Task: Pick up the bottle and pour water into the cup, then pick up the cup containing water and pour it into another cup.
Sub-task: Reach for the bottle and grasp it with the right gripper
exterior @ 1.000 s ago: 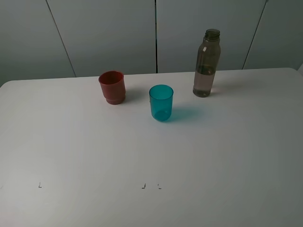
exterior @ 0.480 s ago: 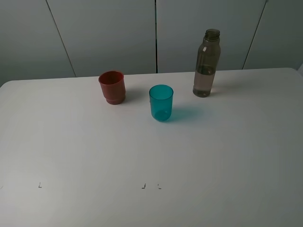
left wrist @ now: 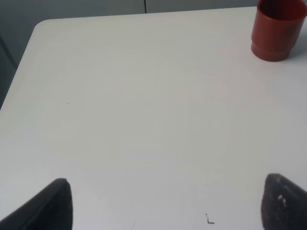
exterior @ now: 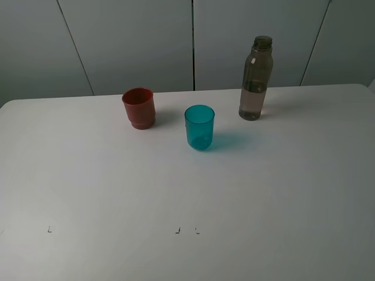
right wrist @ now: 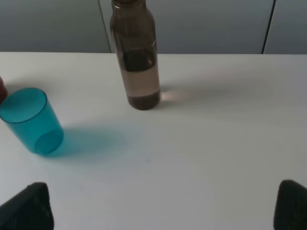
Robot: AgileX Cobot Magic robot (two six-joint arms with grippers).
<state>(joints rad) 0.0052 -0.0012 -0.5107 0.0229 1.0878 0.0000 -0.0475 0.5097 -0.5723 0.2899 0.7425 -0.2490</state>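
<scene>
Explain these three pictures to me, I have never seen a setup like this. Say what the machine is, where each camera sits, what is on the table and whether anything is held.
This is a robot with two arms at a white table. One picture comes from a camera mounted high, off the arms; no arm shows in it. The other two come from cameras on the arms' wrists; the dark shapes at their edges are gripper fingers. The left gripper and the right gripper are both open and hold nothing. On the table stand a red cup, a teal cup and a tall smoky bottle partly filled with liquid, all upright and apart.
</scene>
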